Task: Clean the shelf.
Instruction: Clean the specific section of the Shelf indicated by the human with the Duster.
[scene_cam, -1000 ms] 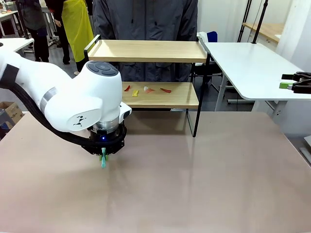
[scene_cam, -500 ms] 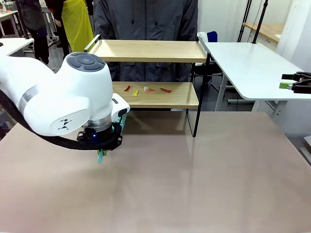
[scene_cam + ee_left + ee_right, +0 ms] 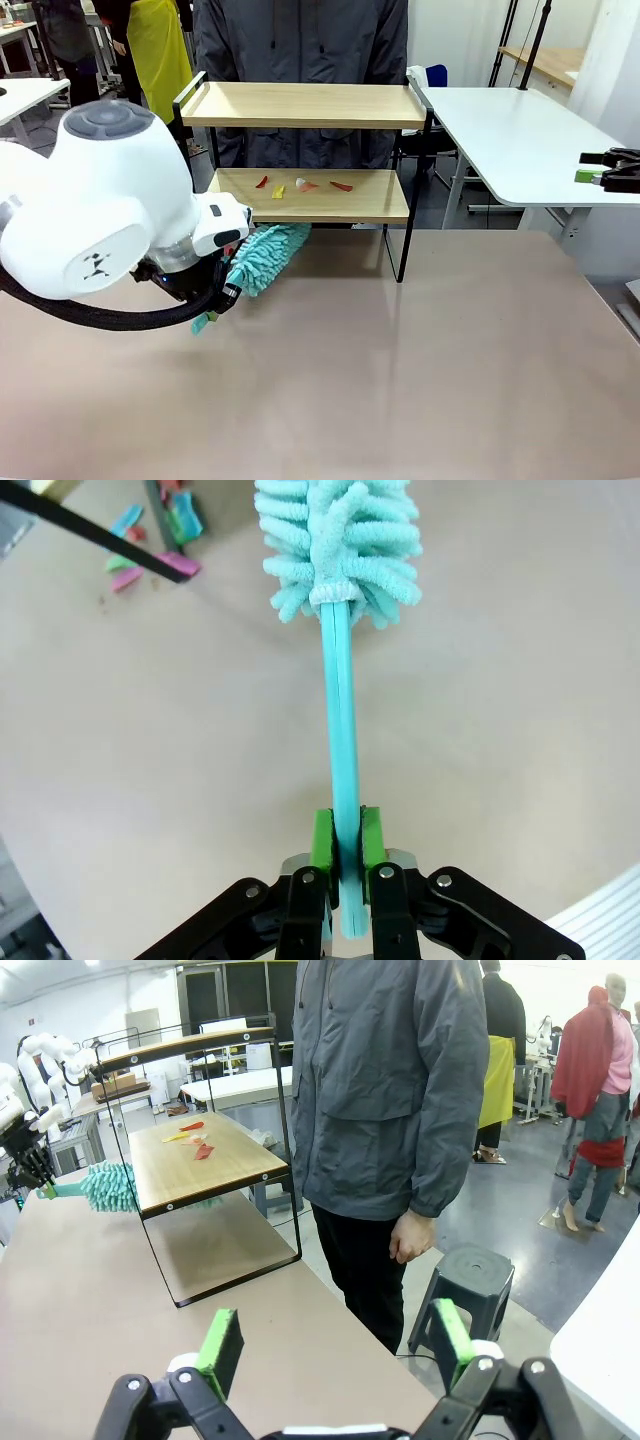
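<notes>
Step judged: duster (image 3: 268, 257) approach to shelf (image 3: 300, 105), set on table before person. Handle pinched in left gripper (image 3: 345, 842), head near shelf's lower board. Noted scraps (image 3: 300, 185) on that board. Right gripper (image 3: 336, 1340) spread, empty. Next, likely: lift head onto board, sweep across.

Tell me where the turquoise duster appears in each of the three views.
Front view: the duster is left of centre, its head just before the shelf's lower board.
Left wrist view: centre, handle running up from the left gripper, head at the top edge.
Right wrist view: far left, mid-height, at the lower board's edge.
Shared landmark: the shelf's black frame.
</notes>
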`<state>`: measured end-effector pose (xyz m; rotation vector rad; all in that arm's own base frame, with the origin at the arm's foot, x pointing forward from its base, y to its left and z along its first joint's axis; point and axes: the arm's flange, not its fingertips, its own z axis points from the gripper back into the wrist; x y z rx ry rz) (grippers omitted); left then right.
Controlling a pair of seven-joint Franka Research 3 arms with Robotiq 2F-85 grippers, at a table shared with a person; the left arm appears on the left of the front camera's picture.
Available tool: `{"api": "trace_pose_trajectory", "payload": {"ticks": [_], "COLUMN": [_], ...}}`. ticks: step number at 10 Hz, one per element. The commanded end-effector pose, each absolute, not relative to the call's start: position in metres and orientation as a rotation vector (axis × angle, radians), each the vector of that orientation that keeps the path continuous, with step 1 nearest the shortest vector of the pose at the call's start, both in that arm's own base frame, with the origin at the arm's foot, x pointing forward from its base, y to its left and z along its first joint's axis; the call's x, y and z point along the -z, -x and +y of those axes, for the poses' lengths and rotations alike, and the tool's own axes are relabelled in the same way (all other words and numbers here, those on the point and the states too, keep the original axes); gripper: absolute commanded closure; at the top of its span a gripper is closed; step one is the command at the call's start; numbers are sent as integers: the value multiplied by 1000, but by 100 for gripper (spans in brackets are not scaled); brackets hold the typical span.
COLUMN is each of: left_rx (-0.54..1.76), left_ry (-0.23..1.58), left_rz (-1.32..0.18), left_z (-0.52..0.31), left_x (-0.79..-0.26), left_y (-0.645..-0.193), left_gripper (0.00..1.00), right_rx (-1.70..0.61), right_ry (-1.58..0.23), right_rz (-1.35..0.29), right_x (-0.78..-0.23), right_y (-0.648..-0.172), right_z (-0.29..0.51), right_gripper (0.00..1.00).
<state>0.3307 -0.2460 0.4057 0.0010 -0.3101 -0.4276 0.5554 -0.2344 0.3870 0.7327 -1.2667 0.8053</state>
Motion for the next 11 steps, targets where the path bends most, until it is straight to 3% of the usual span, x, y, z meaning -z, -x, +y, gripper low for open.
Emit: {"api": "trace_pose_trajectory", "payload": {"ticks": [1,5,7,9,11], "left_rx": [548,803,864,1029,1054], "left_ry": [17,28,35,24,-65], "left_rz": [-281,-203,-196,-93,-32], "left_z": [-213,-190,-164,-148,-132], "left_x": [-411,-424,-455,-492,-533], "left_y": [-303,-283,-260,-241,-214], "left_gripper": [87,87,87,87,87], "right_rx": [-808,-808,-808,-808,-808], "right_ry": [-727,-727,-727,-727,-727], "right_rz": [-1265,-1265,-1265,-1265,-1265], "right_x": [-389,-389,-389,-389,-389], "right_y": [-556,-556,-556,-556,-556], "right_z": [-233,-233,-233,-233,-233], "right_gripper": [0,0,0,0,0]}}
